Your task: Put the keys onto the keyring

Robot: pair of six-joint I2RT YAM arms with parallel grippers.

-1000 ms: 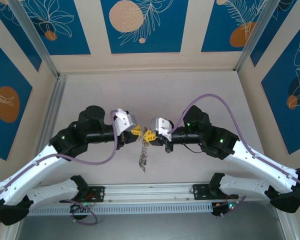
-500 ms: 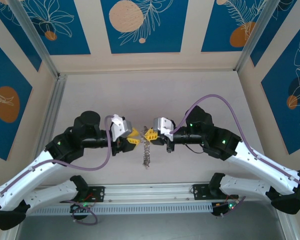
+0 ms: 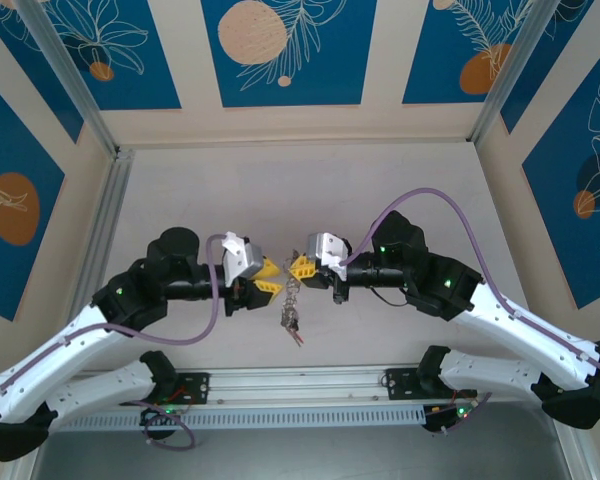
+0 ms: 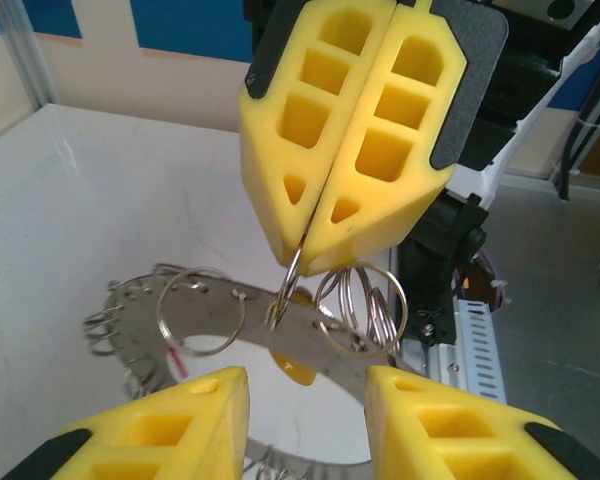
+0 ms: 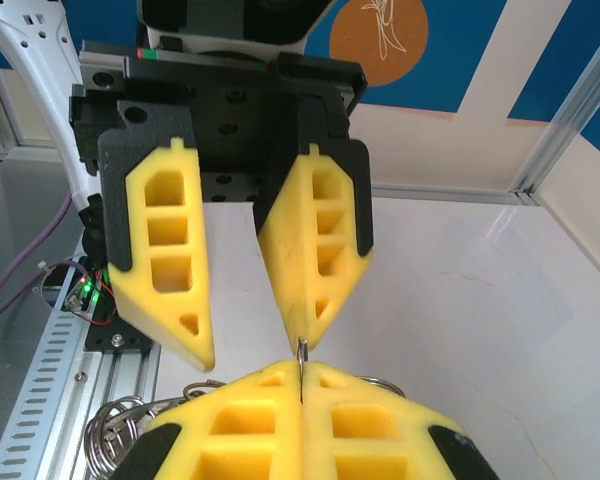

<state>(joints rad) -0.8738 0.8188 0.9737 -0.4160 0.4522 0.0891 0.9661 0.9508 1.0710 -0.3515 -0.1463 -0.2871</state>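
top: right pincer clamped shut, keyring dangling from it over the tabletop. left pincer partly spread, empty, just beside.
left wrist: right pincer nips a rim loop; yellow-tagged key hangs below.
right wrist: same pinch.
we judge threading midway, count unclear.

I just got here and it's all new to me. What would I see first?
Two yellow grippers meet nose to nose in the middle. The right gripper is pinched shut on the keyring, a grey band fringed with little silver loops that dangles below it. The left gripper sits open just beside it.
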